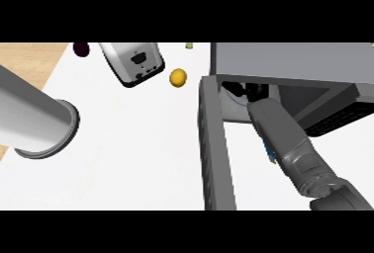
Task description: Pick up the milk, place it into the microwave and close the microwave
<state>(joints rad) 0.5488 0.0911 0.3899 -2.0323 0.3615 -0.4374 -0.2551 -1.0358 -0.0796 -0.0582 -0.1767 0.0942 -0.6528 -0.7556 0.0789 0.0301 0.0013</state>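
One right hand (239,89) reaches inside the open microwave (292,62)

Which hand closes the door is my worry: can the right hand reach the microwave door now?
Probably not yet: the right hand is inside the microwave. The open door stands just left of the forearm, so withdrawing should free it.
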